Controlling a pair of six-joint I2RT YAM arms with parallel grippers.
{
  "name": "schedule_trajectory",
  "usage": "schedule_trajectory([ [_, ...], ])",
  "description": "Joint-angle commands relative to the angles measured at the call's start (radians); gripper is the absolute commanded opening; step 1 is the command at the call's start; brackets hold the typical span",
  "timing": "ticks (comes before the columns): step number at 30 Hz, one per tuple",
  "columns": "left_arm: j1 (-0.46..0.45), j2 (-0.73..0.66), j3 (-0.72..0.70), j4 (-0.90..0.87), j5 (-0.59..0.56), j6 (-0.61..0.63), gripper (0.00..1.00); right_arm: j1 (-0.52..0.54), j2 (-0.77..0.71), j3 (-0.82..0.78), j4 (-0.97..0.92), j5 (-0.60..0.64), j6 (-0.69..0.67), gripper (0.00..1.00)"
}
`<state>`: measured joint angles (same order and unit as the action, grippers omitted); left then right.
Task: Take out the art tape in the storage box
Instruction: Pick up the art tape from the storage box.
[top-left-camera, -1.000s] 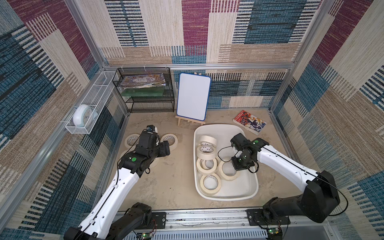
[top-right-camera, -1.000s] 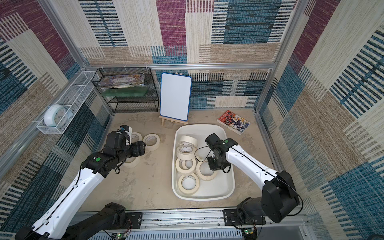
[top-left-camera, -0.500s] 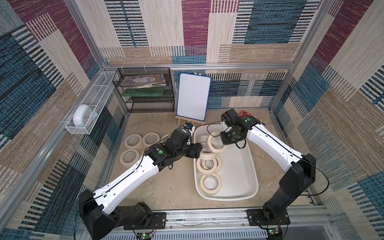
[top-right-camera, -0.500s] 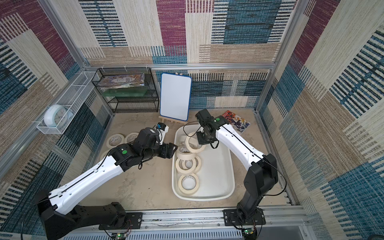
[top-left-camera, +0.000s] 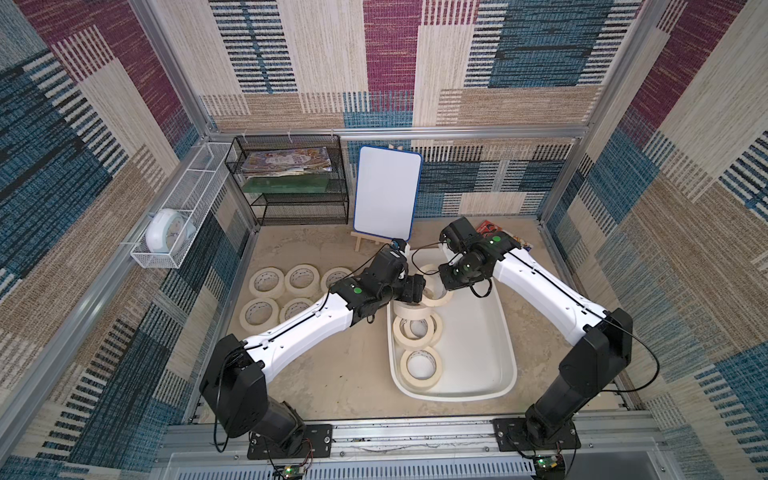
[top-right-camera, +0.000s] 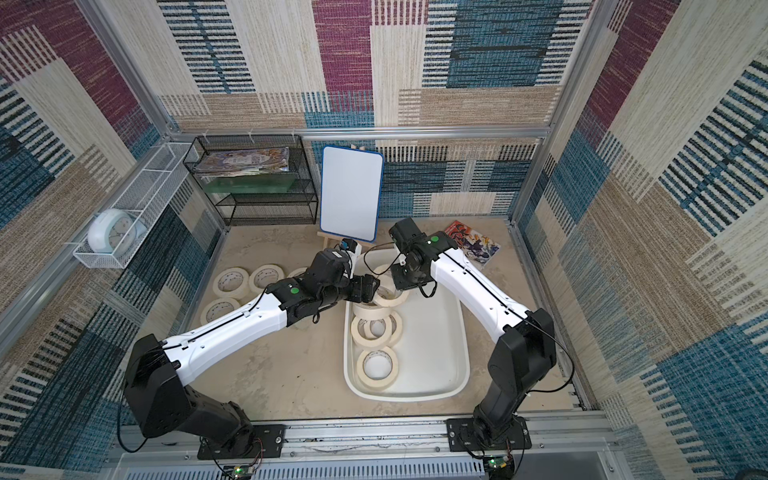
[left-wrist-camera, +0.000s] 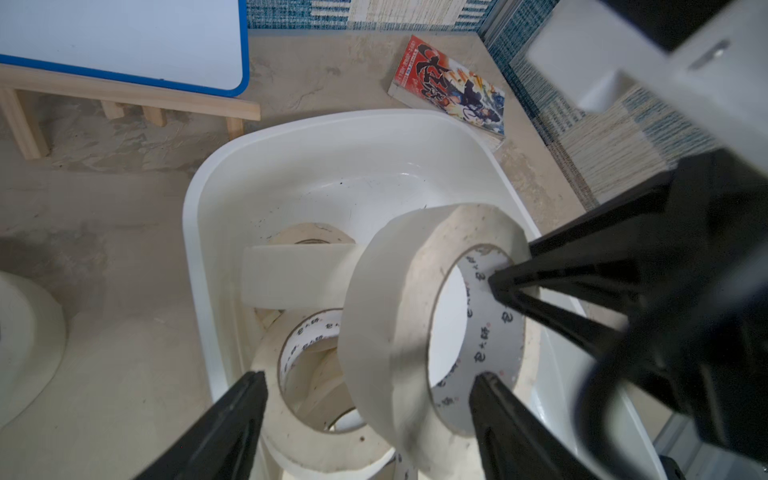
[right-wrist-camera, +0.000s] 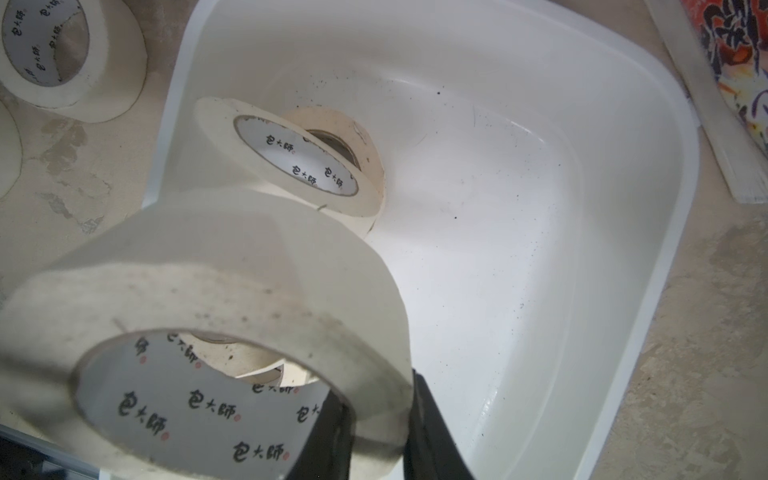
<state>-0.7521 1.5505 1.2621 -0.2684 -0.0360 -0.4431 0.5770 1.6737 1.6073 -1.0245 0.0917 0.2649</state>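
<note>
1. The step in hand looks like a hand-over. The right jaws are nearly closed and pinch the wall of one art tape roll (left-wrist-camera: 399, 332), with one finger inside the white core and one on the outer winding. They hold it in the air above the far end of the storage box (top-left-camera: 478, 388).
2. The left jaws stand wide open and grip nothing. In the left wrist view they straddle the lifted roll without touching it.
3. Next, I judge, the left jaws must close firmly before the right jaws let go. The roll then goes to the desk (top-left-camera: 357, 365), where the taken-out rolls (top-left-camera: 266, 282) lie flat to the robot's left of the box.
4. The lifted roll is tipped up on edge and tilted. Being a ring, it has no long axis. Its core opening faces the right arm, and the left jaws appear lined up across its width.
5. The remaining rolls (top-left-camera: 422, 365) sit along the box's left wall, some flat, some leaning. The box's long axis runs from the robot toward the back wall.
</note>
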Motion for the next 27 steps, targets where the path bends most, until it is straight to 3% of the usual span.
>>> schedule_trajectory([
  [1,0.000,0.047,0.034,0.036,0.041,-0.018,0.80,0.003,-0.017,-0.005,0.022,-0.012,-0.002,0.00],
  [8,0.000,0.077,0.078,-0.062,0.051,0.011,0.60,0.001,-0.022,0.006,0.027,-0.002,-0.009,0.00],
  [13,-0.001,0.064,0.060,-0.066,0.052,0.009,0.31,0.000,-0.024,0.018,0.026,-0.001,-0.008,0.00],
  [17,-0.001,0.047,0.057,-0.061,0.050,0.009,0.19,0.001,-0.033,0.016,0.038,0.000,0.002,0.00],
  [20,-0.001,0.034,0.047,-0.061,0.039,0.009,0.11,0.001,-0.041,0.014,0.056,-0.011,0.011,0.11],
  [22,0.000,0.022,0.039,-0.063,0.029,0.011,0.08,-0.002,-0.053,0.013,0.074,-0.015,0.019,0.30],
  [24,0.000,0.011,0.030,-0.065,0.013,0.013,0.06,-0.002,-0.067,0.012,0.087,-0.021,0.031,0.57],
  [27,0.000,-0.004,0.020,-0.071,-0.024,0.020,0.04,0.000,-0.087,0.010,0.095,-0.024,0.039,0.72],
])
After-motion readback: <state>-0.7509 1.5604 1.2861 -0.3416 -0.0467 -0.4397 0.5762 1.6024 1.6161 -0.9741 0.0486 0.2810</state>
